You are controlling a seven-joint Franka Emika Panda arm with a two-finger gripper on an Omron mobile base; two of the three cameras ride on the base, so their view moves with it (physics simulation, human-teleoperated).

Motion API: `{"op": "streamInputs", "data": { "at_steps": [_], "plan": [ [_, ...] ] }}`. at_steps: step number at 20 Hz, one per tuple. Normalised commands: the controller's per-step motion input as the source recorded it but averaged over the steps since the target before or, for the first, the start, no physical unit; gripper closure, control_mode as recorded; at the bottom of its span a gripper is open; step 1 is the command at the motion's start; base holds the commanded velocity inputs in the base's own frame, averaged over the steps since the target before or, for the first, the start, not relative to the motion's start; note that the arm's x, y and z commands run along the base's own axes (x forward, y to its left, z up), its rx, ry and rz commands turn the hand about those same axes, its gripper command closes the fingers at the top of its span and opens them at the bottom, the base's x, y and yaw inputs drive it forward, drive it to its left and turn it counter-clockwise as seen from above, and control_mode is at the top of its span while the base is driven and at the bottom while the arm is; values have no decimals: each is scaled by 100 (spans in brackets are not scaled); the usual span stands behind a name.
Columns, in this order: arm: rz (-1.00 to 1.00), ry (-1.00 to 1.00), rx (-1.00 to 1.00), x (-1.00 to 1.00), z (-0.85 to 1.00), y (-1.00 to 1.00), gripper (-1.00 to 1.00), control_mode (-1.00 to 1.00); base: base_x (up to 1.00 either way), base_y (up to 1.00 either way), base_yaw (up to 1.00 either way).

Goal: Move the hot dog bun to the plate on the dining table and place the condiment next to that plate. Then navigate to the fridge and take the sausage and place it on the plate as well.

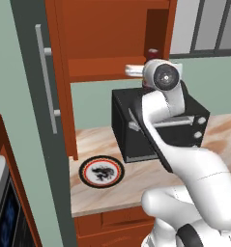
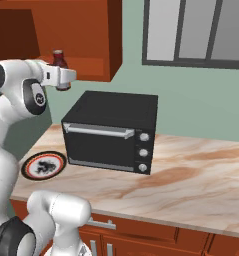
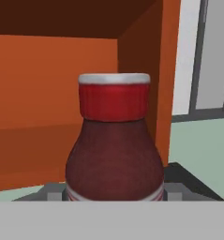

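The arm rises from the base, bends at the elbow over the surface [image 2: 201, 180], and reaches up and forward, with the wrist held roughly level at the open front of the red-brown wall cabinet [image 1: 102, 38]. The claw [image 2: 65, 76] points horizontally toward the cabinet. In the hand view the condiment [image 3: 114, 140] stands upright directly ahead of the claw, its dark red body between the two finger tips [image 3: 52, 191] and its ribbed red cap with a pale top above them. In the right base view the bottle's cap shows just above the white hand and its body just beyond it. The claw appears clenched on the condiment, the fingers seated at either side of its lower body by the pale label.

Below the claw sits a black toaster oven [image 2: 111, 132] on the marbled surface. The plate [image 1: 101, 171], with a black-and-red rim and dark central pattern, lies flat on the surface well below the claw, just beside the oven's lower corner. A window [image 2: 196, 30] is set in the green wall beyond the cabinet's side panel.
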Motion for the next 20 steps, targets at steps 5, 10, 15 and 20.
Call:
{"op": "streamInputs", "data": {
  "at_steps": [5, 10, 15, 20],
  "plan": [
    [0, 0, 0, -100, 0, 6, 100, -100, 0, 0, 0],
    [0, 0, 0, -100, 0, 0, 100, -100, 0, 0, 0],
    [-2, 0, 0, -60, 0, 0, 100, 100, -40, 0, -5],
    [0, 0, 0, 0, 0, 0, 100, 100, -99, -14, -30]
  ]
}}
